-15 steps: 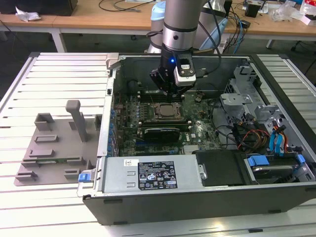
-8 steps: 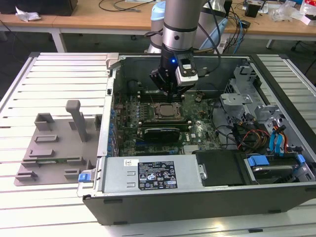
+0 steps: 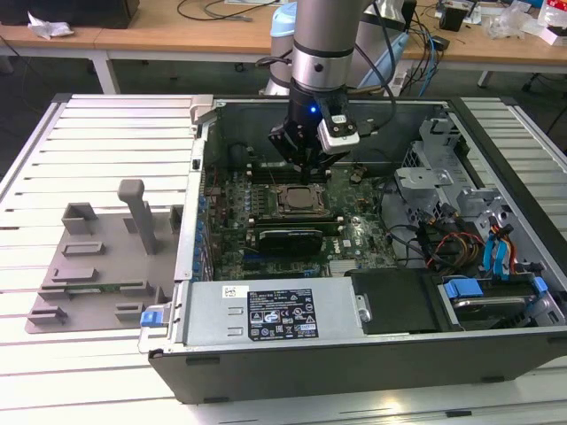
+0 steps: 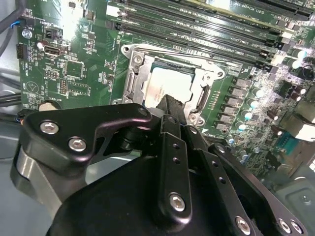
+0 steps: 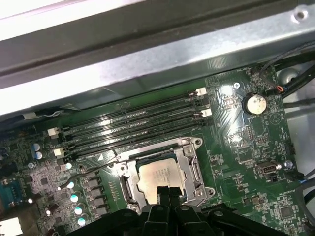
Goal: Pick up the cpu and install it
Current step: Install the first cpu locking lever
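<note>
— So, where is the cpu (image 5: 160, 175)?

— It lies flat in the socket (image 5: 162, 172) on the green board (image 5: 236, 147), inside the open case (image 3: 354, 354). There is one cpu, and its pale silver top shows in both wrist views.

— And the gripper (image 3: 306, 159)?

— One arm, one gripper. It hangs right over the socket. In the first wrist view its dark tips sit at the near edge of the cpu. In the second wrist view the fingers (image 4: 170, 105) look pressed close together, with no gap I can see. They hold nothing. I cannot tell if they touch the chip.

— What is next to the socket?

— Four long black slots (image 5: 133, 123) run side by side just beyond it. One round silver battery (image 5: 254, 103) sits on the board, well apart from the socket.

— Anything outside the case?

— Yes. On the exterior view's left, one grey plate (image 3: 97, 274) lies on the white slatted table (image 3: 106, 142). A tall post (image 3: 140, 212) stands up on the plate. In the case corner on the exterior view's right there are blue cables (image 3: 496, 257).
</note>
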### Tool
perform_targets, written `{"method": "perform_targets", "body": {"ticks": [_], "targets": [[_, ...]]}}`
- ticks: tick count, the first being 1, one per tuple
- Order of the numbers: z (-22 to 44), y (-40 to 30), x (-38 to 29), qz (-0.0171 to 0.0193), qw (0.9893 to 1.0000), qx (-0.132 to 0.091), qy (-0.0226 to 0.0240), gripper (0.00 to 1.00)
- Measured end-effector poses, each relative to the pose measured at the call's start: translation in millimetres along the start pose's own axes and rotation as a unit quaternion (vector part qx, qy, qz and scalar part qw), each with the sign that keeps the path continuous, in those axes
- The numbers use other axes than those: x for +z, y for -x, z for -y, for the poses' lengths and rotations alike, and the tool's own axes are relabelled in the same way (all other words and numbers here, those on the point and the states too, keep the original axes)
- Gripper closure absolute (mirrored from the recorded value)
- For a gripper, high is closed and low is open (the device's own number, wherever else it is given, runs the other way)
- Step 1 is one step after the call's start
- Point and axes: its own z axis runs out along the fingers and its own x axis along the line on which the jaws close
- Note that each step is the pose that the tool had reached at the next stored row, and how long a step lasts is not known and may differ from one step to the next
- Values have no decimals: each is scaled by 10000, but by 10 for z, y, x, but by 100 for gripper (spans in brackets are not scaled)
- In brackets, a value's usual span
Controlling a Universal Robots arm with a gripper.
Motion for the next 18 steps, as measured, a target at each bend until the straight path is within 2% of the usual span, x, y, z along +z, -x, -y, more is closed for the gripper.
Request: {"method": "perform_targets", "body": {"ticks": [7,9,11,15,18], "targets": [[0,0,0,14,9997,-252,1,89],[0,0,0,25,9989,-459,2,89],[0,0,0,31,9984,-568,2,89],[0,0,0,50,9958,-917,3,89],[0,0,0,68,9923,-1240,5,89]]}}
